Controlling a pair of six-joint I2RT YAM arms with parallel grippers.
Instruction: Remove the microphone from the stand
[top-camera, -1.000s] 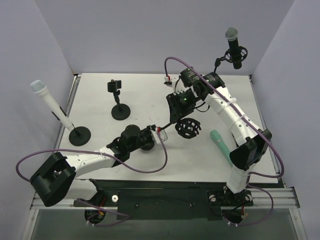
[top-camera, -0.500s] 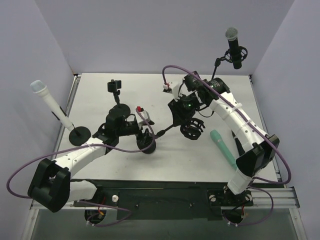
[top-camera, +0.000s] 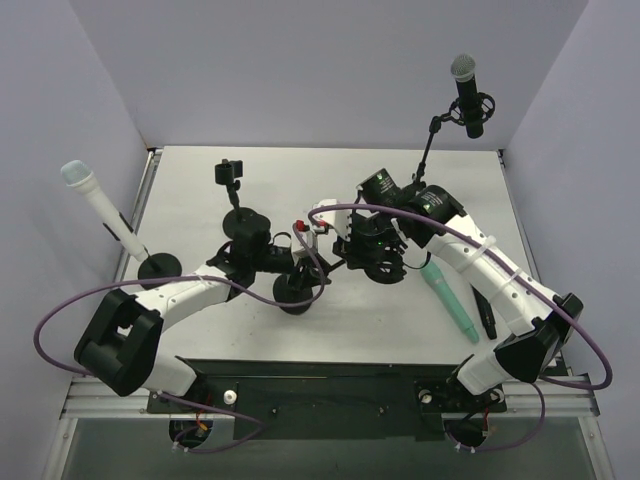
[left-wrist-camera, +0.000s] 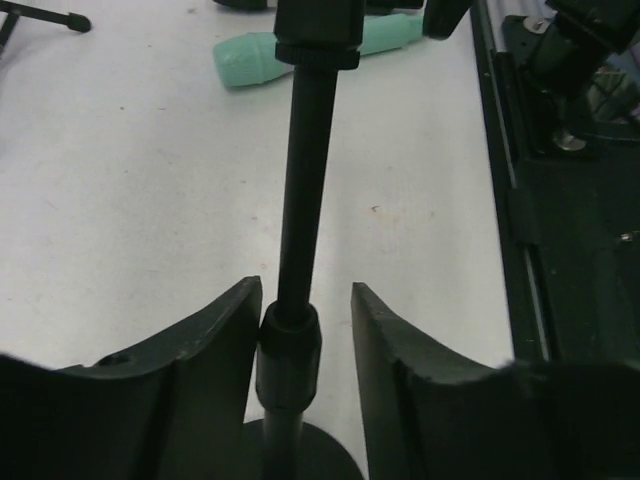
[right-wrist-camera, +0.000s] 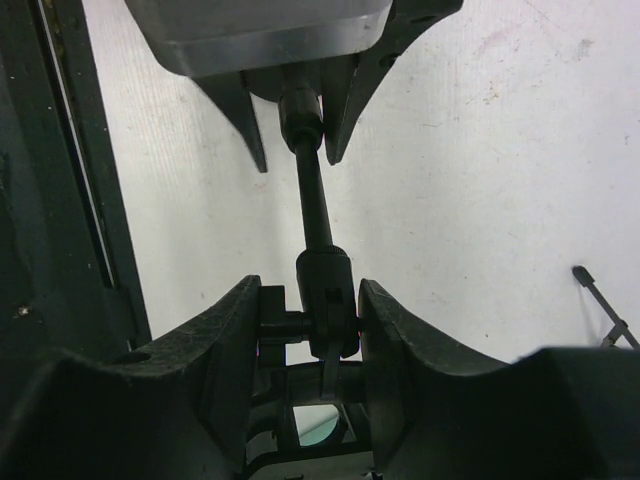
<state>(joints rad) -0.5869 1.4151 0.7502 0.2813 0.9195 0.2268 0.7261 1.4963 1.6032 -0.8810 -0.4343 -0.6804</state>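
The teal microphone (top-camera: 447, 297) lies flat on the white table, right of the stand and free of it; it also shows at the top of the left wrist view as the teal microphone (left-wrist-camera: 320, 45). The black stand has its round base (top-camera: 295, 295) on the table and a thin pole (left-wrist-camera: 305, 180). My left gripper (top-camera: 300, 264) straddles the pole well above the base; the left finger touches the pole's collar (left-wrist-camera: 288, 345) and a gap remains on the right side. My right gripper (top-camera: 372, 250) is shut on the stand's top joint (right-wrist-camera: 325, 300), below the empty cage mount (top-camera: 385, 262).
A white microphone (top-camera: 92, 198) stands on its stand at the far left. A black microphone (top-camera: 467, 92) sits in a mount at the back right. An empty clip stand (top-camera: 236, 195) is at the back left. Purple walls enclose three sides.
My left gripper let go, opened wide, shifted and now narrows around the pole at its collar. My right gripper carried the stand's top slightly toward the front.
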